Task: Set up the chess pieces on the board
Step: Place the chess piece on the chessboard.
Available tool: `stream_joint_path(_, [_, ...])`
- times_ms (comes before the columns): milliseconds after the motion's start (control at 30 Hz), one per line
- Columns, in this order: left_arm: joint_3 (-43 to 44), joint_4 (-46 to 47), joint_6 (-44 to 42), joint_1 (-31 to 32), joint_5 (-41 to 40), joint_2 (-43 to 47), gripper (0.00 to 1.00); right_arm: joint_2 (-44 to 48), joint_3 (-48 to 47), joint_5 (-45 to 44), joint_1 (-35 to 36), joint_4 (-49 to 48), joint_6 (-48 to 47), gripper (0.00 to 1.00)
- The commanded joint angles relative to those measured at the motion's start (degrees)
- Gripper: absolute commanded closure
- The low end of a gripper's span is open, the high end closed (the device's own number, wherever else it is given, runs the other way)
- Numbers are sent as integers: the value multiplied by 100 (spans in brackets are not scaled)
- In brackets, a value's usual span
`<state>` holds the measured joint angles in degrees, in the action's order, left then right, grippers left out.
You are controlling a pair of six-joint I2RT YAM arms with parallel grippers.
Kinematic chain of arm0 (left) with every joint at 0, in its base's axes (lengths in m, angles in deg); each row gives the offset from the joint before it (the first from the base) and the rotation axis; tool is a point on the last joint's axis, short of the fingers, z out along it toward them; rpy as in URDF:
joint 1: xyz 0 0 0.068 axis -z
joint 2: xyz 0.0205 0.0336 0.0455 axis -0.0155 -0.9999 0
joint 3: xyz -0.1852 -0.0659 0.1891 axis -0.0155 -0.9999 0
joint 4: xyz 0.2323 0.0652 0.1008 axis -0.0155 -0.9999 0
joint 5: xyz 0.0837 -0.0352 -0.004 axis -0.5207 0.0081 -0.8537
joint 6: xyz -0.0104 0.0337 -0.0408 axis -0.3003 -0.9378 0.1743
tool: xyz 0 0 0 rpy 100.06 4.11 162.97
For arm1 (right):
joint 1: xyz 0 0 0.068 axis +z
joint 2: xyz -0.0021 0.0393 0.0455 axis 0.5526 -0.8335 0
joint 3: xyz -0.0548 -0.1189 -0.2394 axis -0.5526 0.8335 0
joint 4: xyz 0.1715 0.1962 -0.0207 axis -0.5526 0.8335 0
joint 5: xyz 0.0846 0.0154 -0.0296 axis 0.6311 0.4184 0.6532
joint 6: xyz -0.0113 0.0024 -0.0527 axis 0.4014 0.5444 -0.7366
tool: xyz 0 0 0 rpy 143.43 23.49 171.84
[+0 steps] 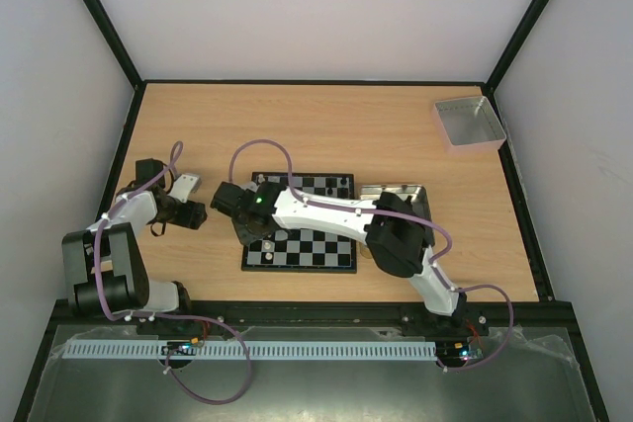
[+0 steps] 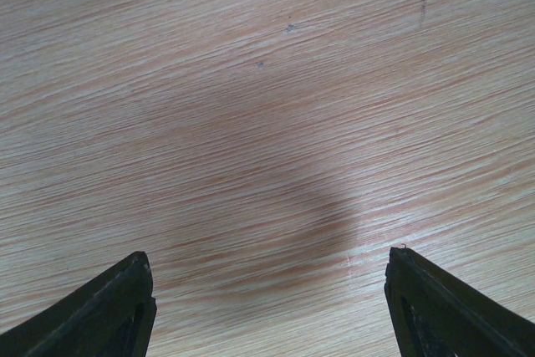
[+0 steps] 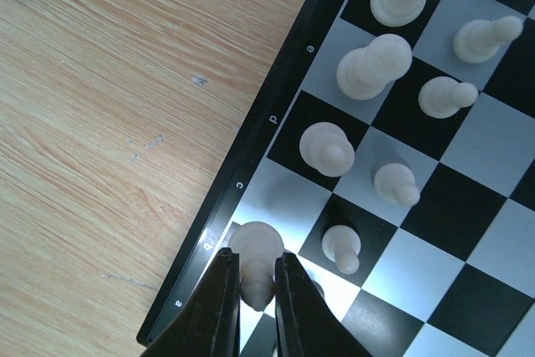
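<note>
The board lies at the table's middle. In the right wrist view its dark lettered border runs diagonally. My right gripper is shut on a whitish chess piece over the square by the letter b, at the board's edge row. Several other whitish pieces stand on nearby squares, such as one at d and a pawn. Black pieces stand at the board's far side. In the top view my right gripper is over the board's left edge. My left gripper is open and empty over bare wood, left of the board.
A silver tin lies right of the board, partly under the right arm. A grey square tray sits at the far right corner. Dark frame posts and white walls border the table.
</note>
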<state>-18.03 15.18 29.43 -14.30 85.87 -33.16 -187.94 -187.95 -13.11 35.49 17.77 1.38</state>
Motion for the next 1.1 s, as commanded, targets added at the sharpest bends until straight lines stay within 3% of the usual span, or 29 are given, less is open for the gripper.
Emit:
stream_joint_path(0, [14, -2, 22, 14, 29, 50, 24, -193, -268, -21, 22, 49, -85, 91])
stream_joint_path(1067, [-11, 16, -1, 18, 49, 43, 25, -255, -17, 31, -197, -95, -112, 90])
